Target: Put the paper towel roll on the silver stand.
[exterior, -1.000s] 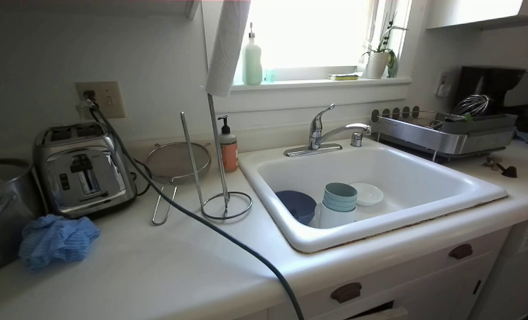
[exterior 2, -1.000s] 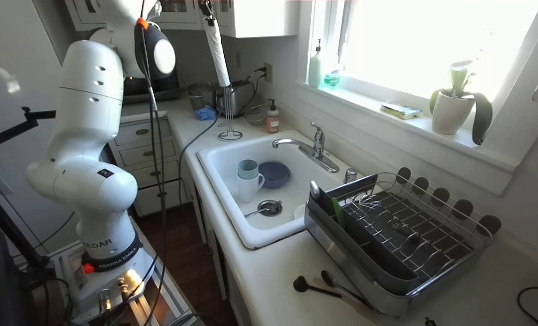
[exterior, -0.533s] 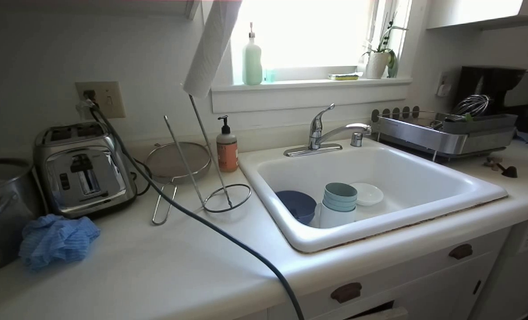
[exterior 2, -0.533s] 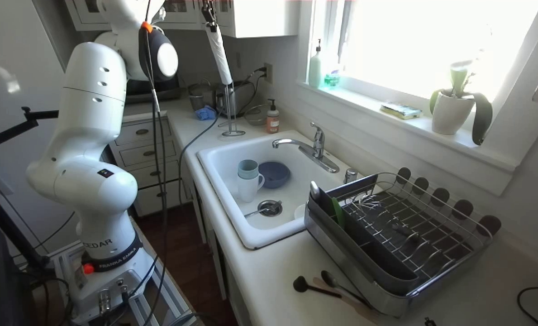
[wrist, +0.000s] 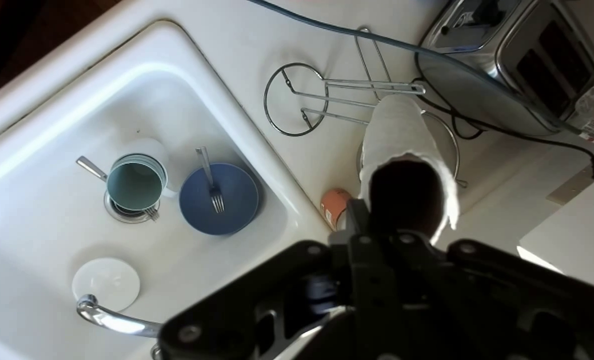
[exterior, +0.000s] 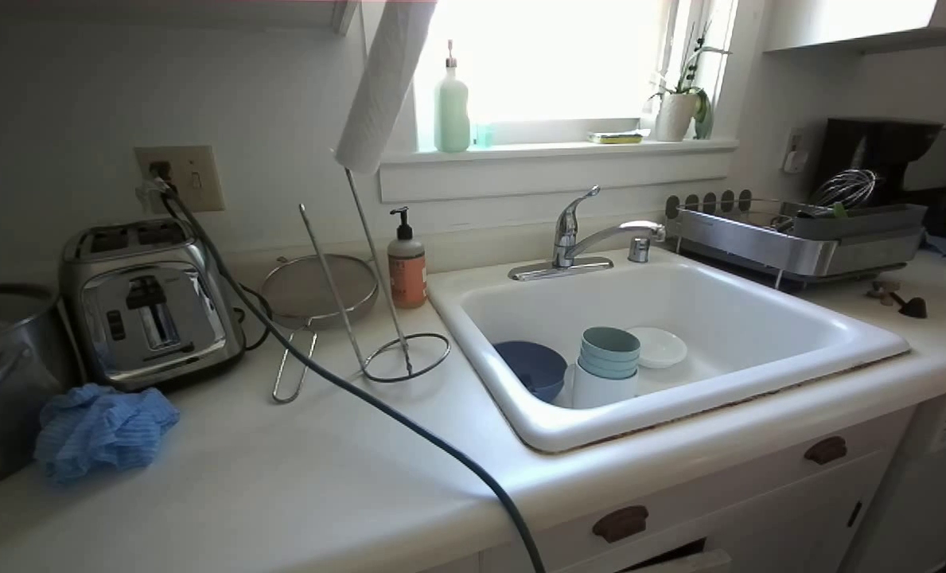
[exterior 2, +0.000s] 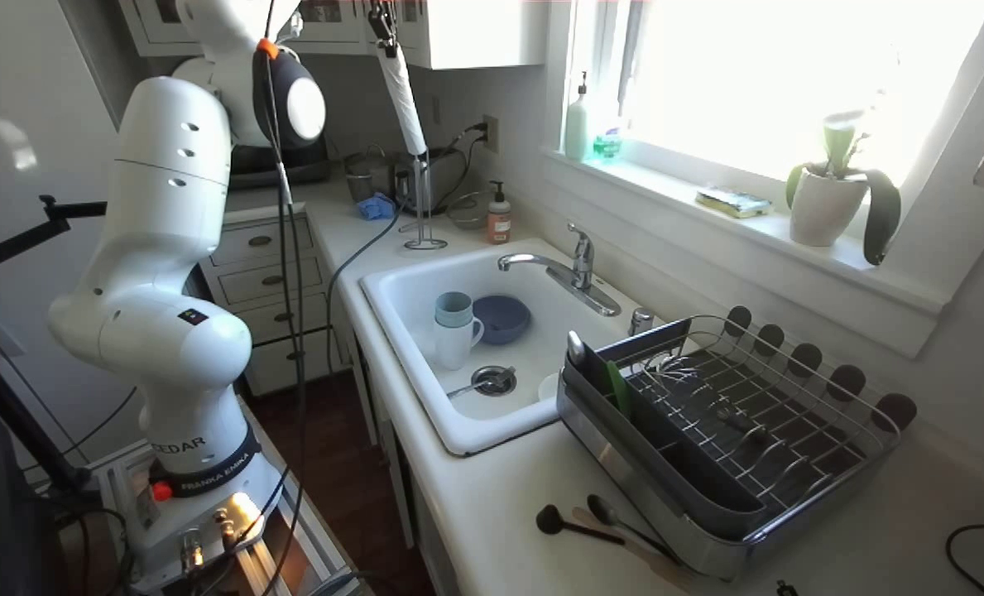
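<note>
The white paper towel roll (exterior: 385, 87) hangs tilted above the counter in both exterior views (exterior 2: 402, 103); its open upper end faces the wrist view (wrist: 399, 125). My gripper (exterior 2: 386, 40) is shut on the roll's upper rim; in the wrist view the gripper (wrist: 369, 226) shows one finger outside the wall, the other dark against the tube opening. The silver stand (exterior: 332, 289) leans a different way from the roll. Its taller rods run up to the roll's lower end and go out of sight there. Its ring base shows in the wrist view (wrist: 265, 100).
The toaster (exterior: 150, 302), sieve (exterior: 321, 290) and orange soap bottle (exterior: 407, 274) stand close around the stand. A dark cable (exterior: 433, 446) crosses the counter in front. The sink (exterior: 759, 302) with dishes is beside it. The blue cloth (exterior: 107, 434) lies near the pot.
Compared with a second ago, the roll's lower end and the stand's rods have swung left in an exterior view, and the ring base has shifted slightly back. Over the last half second they barely move.
</note>
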Robot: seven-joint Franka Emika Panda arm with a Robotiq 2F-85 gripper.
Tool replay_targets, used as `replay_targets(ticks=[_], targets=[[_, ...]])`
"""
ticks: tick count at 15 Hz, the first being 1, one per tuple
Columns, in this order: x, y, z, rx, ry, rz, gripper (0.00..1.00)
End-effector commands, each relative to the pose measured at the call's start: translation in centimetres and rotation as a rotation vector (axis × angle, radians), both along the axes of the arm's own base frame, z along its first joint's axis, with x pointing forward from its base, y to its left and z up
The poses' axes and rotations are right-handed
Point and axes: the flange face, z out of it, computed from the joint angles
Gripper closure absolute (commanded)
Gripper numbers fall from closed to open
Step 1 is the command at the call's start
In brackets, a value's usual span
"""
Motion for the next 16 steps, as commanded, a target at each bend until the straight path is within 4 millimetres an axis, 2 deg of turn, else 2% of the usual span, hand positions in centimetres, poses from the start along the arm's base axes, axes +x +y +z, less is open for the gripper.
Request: replay_targets(ticks=[1,11,16], targets=[[-1.2,-0.5,1.3,0.014,0.008,-0.037,1.0],[-3.1,-0.5,2.9,0.022,0.007,-0.045,1.0],[-3.1,-0.9,3.2,0.01,-0.008,-0.055,1.0]])
